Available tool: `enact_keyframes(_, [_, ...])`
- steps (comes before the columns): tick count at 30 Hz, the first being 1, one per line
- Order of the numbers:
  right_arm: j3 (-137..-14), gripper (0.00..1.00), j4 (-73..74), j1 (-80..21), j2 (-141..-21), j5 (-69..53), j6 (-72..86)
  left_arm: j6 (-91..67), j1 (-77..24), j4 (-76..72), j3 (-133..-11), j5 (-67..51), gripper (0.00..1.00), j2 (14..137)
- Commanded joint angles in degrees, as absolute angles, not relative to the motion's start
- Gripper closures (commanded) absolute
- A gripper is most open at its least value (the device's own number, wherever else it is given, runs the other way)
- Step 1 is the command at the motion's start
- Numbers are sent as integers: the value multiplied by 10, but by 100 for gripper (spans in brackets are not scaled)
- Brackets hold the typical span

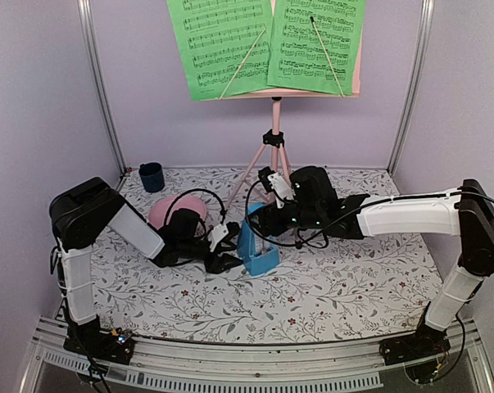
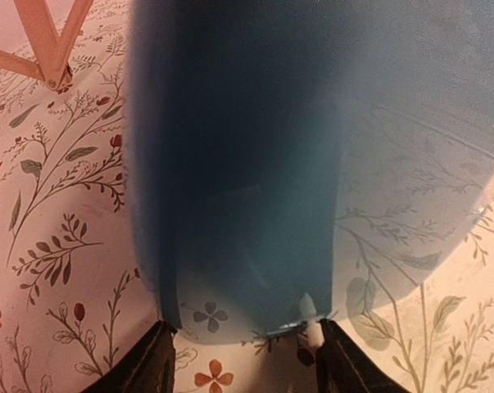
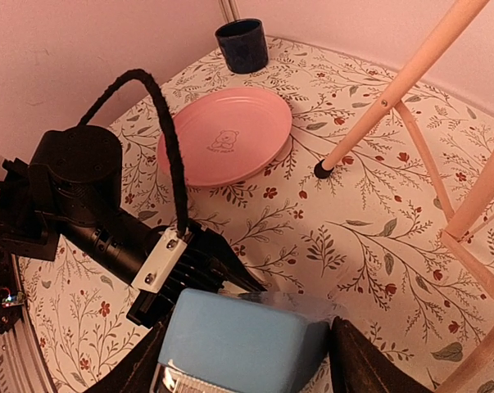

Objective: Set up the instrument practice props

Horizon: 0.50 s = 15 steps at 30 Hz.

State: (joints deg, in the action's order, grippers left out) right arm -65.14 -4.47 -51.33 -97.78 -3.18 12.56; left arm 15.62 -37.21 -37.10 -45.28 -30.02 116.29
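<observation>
Metronome (image 2: 238,164) between both arms' jaws

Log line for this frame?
stand: up, pages on | left gripper: part open around metronome | right gripper: shut on metronome

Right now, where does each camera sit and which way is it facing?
Top external: high behind the table's near edge, facing the music stand; left arm and right arm show.
Left wrist: close against the metronome; jaws at its sides.
Right wrist: above the metronome, facing the left arm, pink disc and cup; jaws flank it.
Shared: both wrist views hold the metronome.
</observation>
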Motion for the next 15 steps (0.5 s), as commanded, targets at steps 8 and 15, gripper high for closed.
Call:
enact_keyframes(8, [-636,36,-34,-516,-969,-73,133,168,-370,-367,-476,-314,45,1168])
enact_keyframes(15, [-632,13,-35,-508,-948,-102,132,147,-369,-381,-442,-296,28,1141])
